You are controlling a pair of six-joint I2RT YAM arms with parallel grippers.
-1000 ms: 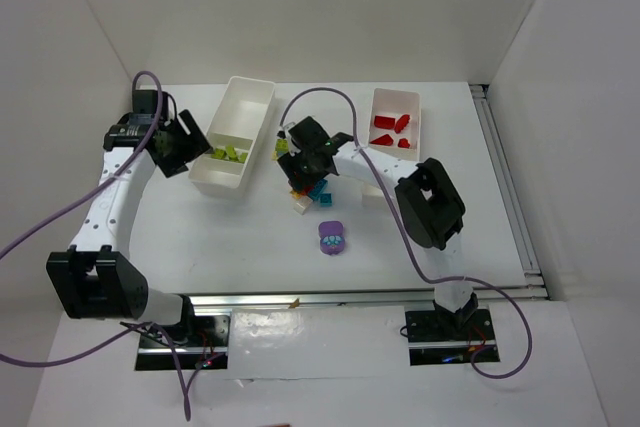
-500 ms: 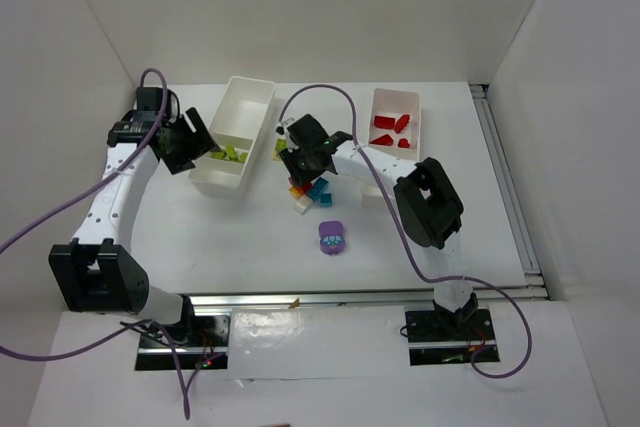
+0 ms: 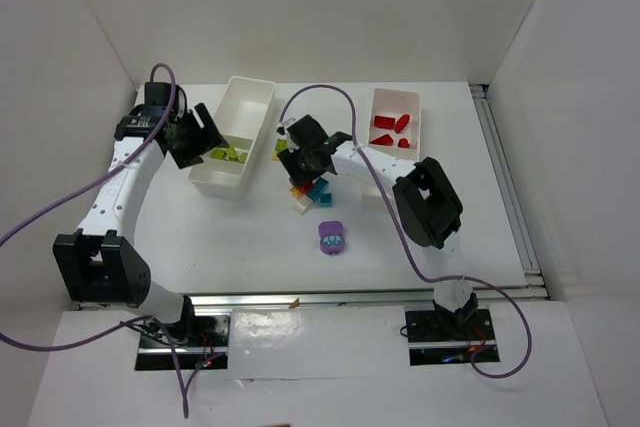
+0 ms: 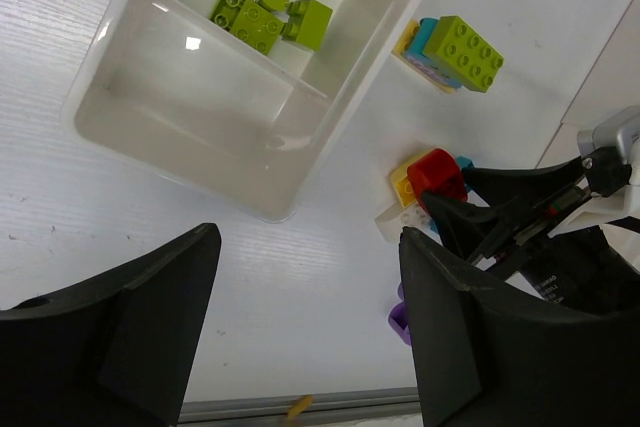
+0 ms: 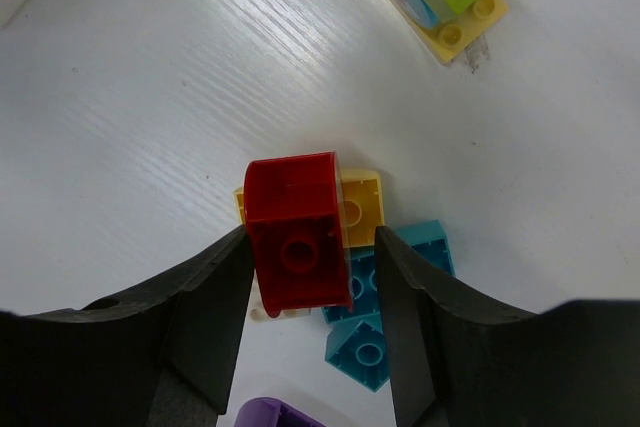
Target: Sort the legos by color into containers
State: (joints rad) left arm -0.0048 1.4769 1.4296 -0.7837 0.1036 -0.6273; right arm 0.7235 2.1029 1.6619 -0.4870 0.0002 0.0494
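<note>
My right gripper (image 5: 312, 242) is open and straddles a red brick (image 5: 295, 217) that lies hollow side up on a yellow brick (image 5: 360, 202). Its left finger touches the brick and a small gap shows on the right. Teal bricks (image 5: 370, 332) and a white one lie beside it. In the top view this gripper (image 3: 303, 159) is over the loose pile (image 3: 312, 193). My left gripper (image 4: 308, 247) is open and empty, above the near end of the left tray (image 4: 130, 127), which holds lime green bricks (image 4: 255, 17). The right tray (image 3: 395, 142) holds red bricks (image 3: 390, 124).
A purple rounded piece (image 3: 332, 238) lies in front of the pile. A lime, teal and yellow stack (image 4: 455, 47) sits between the left tray and the pile. White walls stand at left, back and right. A metal rail (image 3: 500, 177) runs along the right table edge.
My left gripper has moved right and slightly back, closer to the left tray. My right gripper has stayed over the pile around the red brick.
</note>
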